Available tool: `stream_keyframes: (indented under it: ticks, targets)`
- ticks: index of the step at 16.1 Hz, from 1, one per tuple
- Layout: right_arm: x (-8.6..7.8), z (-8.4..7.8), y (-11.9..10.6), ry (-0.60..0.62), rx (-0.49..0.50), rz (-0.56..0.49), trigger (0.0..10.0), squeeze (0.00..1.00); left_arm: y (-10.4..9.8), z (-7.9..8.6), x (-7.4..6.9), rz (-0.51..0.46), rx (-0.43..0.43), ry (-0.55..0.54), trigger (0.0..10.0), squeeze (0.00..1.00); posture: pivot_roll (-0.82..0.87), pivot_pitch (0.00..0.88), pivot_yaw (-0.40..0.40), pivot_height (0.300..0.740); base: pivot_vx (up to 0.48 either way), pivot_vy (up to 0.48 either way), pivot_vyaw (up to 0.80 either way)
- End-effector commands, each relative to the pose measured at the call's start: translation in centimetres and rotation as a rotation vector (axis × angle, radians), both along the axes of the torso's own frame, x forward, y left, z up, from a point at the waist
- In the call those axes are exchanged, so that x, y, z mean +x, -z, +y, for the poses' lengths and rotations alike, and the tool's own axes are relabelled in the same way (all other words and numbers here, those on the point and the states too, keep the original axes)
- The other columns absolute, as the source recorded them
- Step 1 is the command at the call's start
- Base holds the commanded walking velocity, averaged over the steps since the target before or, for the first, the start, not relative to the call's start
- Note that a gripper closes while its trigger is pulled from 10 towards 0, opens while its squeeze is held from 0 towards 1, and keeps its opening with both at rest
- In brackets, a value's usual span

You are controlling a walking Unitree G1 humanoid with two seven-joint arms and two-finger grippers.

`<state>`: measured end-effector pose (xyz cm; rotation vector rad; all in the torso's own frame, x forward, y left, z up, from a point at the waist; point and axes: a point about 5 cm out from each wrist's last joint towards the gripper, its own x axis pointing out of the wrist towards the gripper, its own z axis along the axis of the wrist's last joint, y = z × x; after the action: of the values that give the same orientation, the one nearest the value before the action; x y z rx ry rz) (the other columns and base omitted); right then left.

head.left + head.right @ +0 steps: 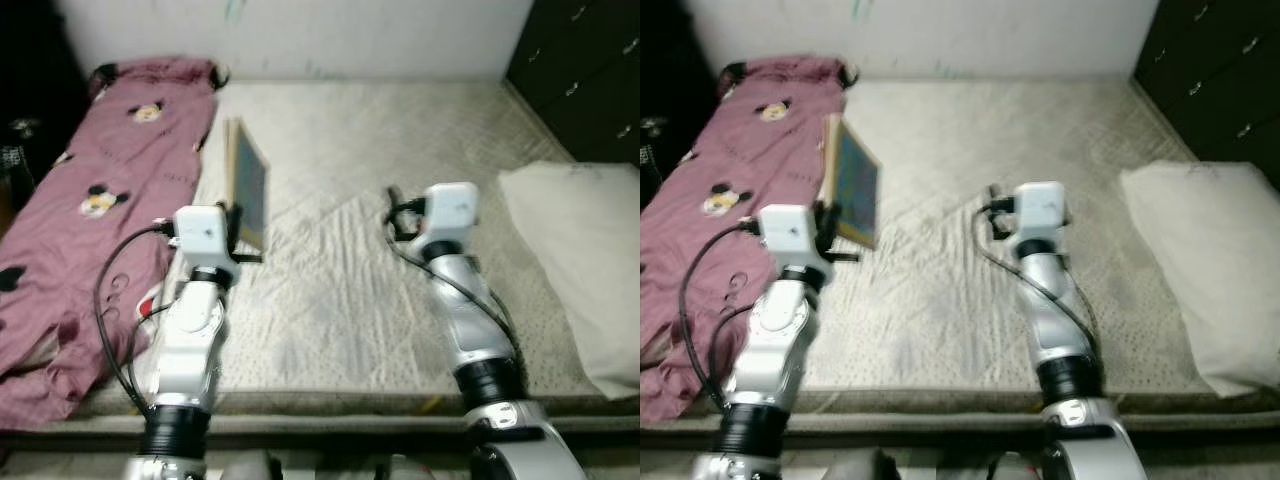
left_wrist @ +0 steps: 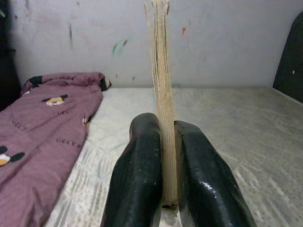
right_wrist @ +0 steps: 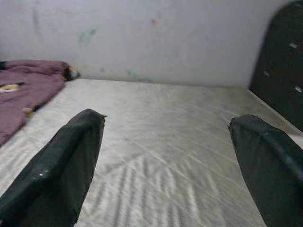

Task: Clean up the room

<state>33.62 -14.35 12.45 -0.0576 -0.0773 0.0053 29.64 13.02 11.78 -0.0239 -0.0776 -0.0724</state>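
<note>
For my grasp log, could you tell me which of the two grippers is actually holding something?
The left gripper: its fingers are clamped on the upright book, while the right gripper is open above the mattress.

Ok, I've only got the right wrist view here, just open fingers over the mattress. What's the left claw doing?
Observer: The left claw is shut on a thin book, held upright on its edge above the mattress.
Operator: Anything on the robot's right side of the bed?
Observer: Yes, a white pillow lies at the mattress's right side, apart from the right claw.
Operator: And on its left?
Observer: A pink blanket with cartoon mice runs along the left side, from the wall end down to the near edge, beside the left arm.
</note>
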Motion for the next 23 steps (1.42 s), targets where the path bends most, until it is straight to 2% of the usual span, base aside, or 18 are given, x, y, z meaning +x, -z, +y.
stream_keyframes:
  ticks: [1, 23]
  targets:
    - [0.01, -0.01, -0.11, 0.007, 0.002, -0.006, 10.0, 0.0, -1.0, -0.55, 0.05, -0.048, 0.017, 0.026, 10.0, 0.0, -0.1, 0.0, 0.026, 0.74, 0.0, 0.0, 0.0]
    - [0.19, 0.05, -0.16, 0.005, -0.002, -0.006, 10.0, 0.0, -1.37, -0.82, 0.43, -0.054, 0.0, 0.039, 10.0, 0.0, -0.11, 0.0, 0.021, 0.74, 0.0, -0.309, 0.0]
